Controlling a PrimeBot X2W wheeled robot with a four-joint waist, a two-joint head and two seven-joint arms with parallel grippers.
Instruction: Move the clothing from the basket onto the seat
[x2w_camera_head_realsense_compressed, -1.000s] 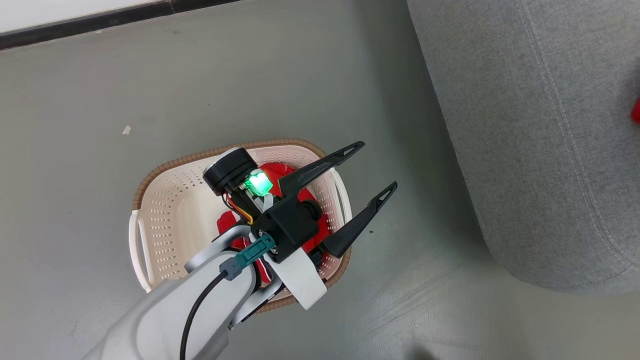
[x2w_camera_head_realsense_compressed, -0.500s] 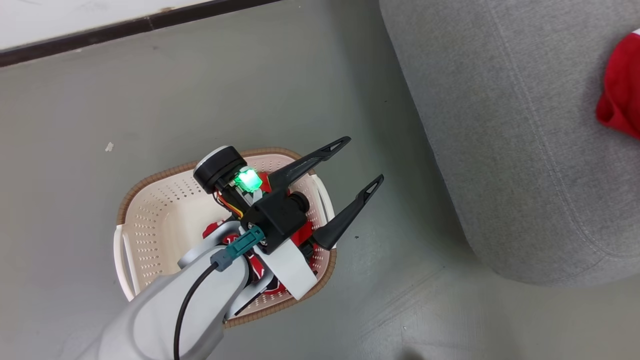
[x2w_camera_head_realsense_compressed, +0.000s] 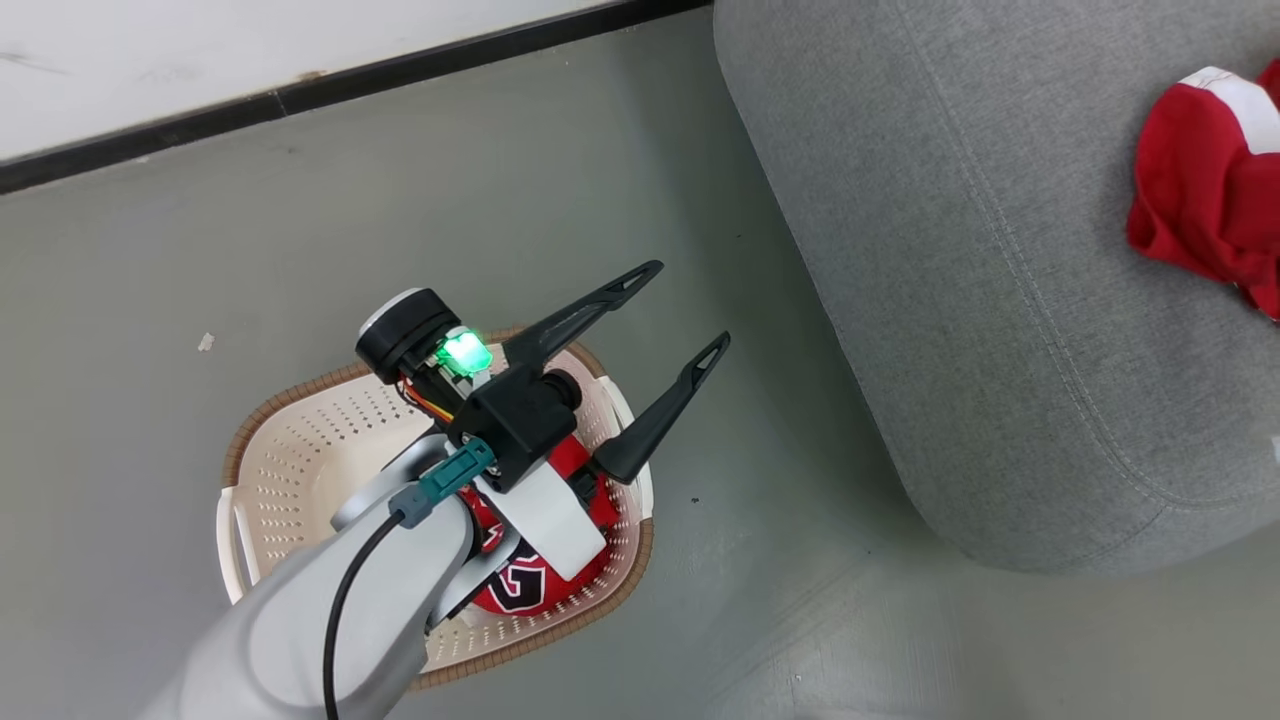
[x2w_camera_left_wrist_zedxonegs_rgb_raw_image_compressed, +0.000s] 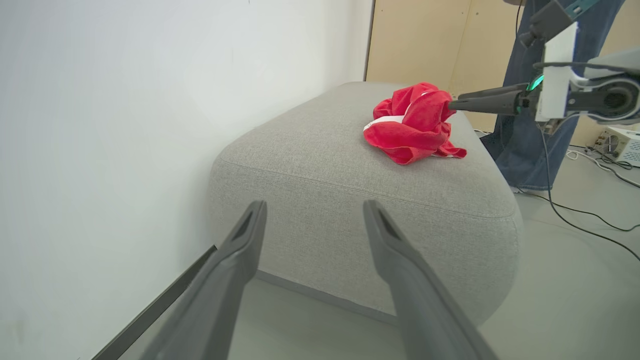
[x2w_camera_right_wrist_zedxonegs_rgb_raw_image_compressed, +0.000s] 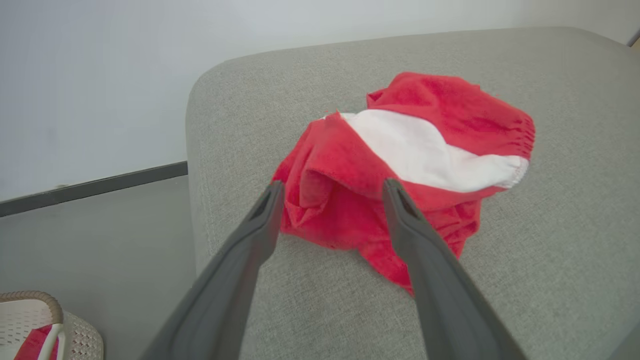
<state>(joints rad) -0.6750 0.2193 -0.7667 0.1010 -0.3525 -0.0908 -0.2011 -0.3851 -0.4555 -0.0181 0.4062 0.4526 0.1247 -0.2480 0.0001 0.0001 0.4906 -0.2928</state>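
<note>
Grey floor bears the basket; your left tool and right tool gape empty; pinch a fold of the likely soft, light jersey.

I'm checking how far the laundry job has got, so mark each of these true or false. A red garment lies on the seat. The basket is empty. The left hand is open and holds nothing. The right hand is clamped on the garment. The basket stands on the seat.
1. A red garment lies on the seat: true.
2. The basket is empty: false. A red jersey with black-and-white lettering lies in it.
3. The left hand is open and holds nothing: true.
4. The right hand is clamped on the garment: false. Its fingers stand apart.
5. The basket stands on the seat: false. It stands on the floor beside it.
</note>
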